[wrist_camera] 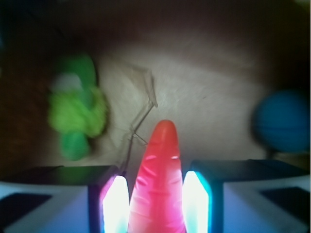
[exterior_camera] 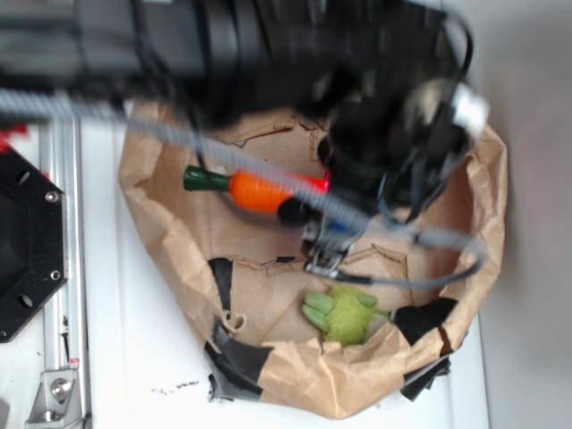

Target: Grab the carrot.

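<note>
The carrot (exterior_camera: 256, 190) is glossy orange with a dark green stem cap pointing left, and it lies inside a brown paper bag (exterior_camera: 165, 237). Its pointed end is hidden under my gripper (exterior_camera: 302, 204) in the exterior view. In the wrist view the carrot (wrist_camera: 160, 160) runs up the middle between my two lit pads (wrist_camera: 115, 204), tip pointing away. Both pads touch its sides, so my gripper (wrist_camera: 156, 196) is shut on the carrot.
A fuzzy light-green plush toy (exterior_camera: 344, 313) lies at the bag's near side, and shows left in the wrist view (wrist_camera: 77, 109). A blue ball (wrist_camera: 284, 121) sits at the right. The bag's crumpled walls ring the toys. A black plate (exterior_camera: 22, 241) lies at the left.
</note>
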`<state>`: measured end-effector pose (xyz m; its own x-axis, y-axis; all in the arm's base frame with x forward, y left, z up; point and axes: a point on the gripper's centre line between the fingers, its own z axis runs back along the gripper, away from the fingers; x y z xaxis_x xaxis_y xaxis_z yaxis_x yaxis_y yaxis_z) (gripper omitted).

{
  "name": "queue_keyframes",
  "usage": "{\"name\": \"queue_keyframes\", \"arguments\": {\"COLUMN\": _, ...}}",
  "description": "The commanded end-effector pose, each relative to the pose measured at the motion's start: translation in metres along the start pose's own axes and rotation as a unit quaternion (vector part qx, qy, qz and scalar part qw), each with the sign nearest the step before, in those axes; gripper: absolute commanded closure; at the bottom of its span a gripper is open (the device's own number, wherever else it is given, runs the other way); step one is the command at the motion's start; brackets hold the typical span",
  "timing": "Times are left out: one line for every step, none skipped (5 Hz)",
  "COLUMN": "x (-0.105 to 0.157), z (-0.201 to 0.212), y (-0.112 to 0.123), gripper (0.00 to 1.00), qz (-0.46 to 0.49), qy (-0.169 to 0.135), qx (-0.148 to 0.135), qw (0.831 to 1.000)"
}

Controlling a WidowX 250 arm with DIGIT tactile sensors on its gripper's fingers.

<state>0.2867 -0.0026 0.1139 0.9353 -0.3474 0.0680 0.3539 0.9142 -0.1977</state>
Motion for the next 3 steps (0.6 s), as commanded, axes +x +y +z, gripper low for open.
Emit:
{"name": "queue_keyframes", "arguments": {"x": -0.0056, "z": 0.0867, "y": -0.0126, "gripper": 1.0, "qz": 0.14, "qy": -0.127, "qx": 0.074, "qw": 0.979}}
{"name": "queue_keyframes", "arguments": {"x": -0.0116, "z": 0.0831, "y": -0.019, "gripper": 1.0, "qz": 0.164, "qy": -0.148, "qx": 0.099, "qw": 0.97}}
{"name": "queue_keyframes", "arguments": {"x": -0.013, "z": 0.0777, "y": -0.0157, "gripper": 1.0, "qz": 0.189, "qy": -0.161, "qx": 0.114, "qw": 0.962}}
